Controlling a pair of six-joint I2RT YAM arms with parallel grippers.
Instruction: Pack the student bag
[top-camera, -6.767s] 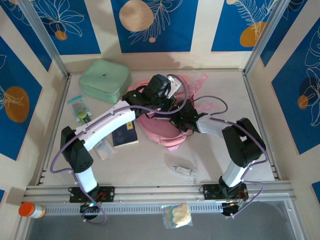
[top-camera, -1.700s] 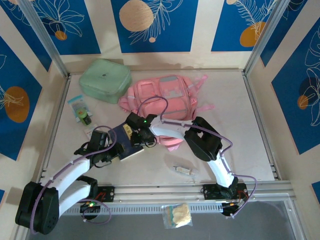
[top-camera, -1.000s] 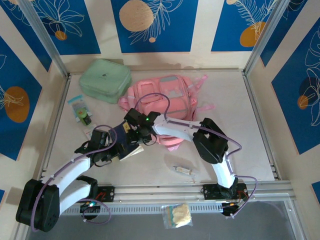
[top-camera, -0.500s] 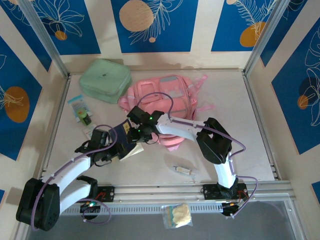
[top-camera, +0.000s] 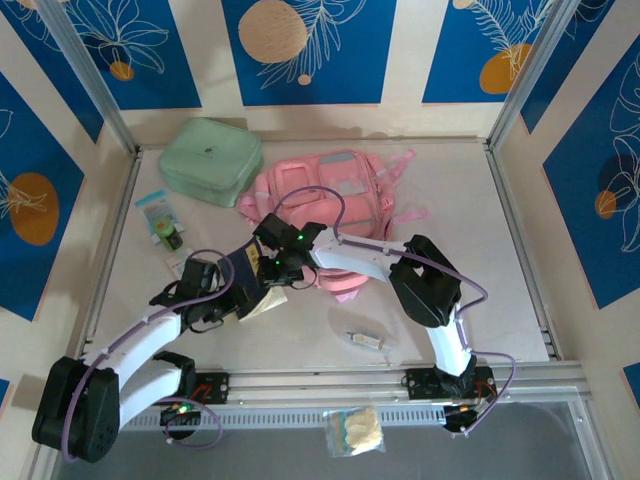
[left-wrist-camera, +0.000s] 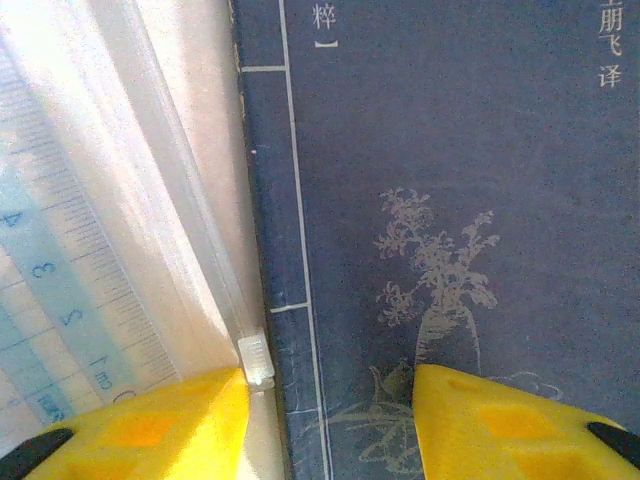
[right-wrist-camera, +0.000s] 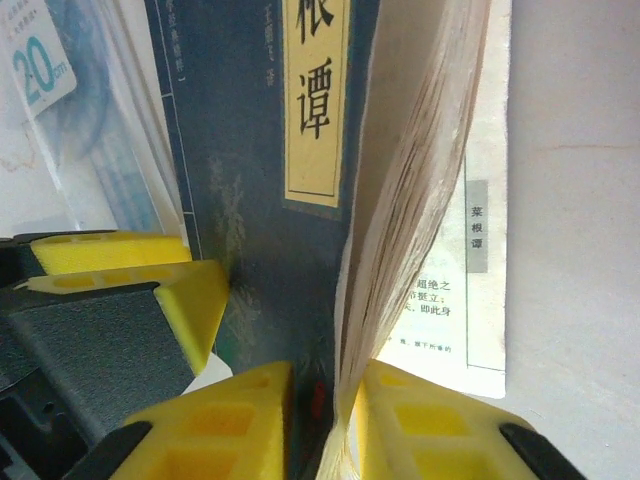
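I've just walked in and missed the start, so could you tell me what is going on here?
Both arms are working on a dark blue book that lies on the table near the pink bag. The right end effector is shut on the book's edge, and the book is fanned partly open. The left end effector sits open over the spine side, next to a ruler in a clear sleeve. The book is not in the bag yet.
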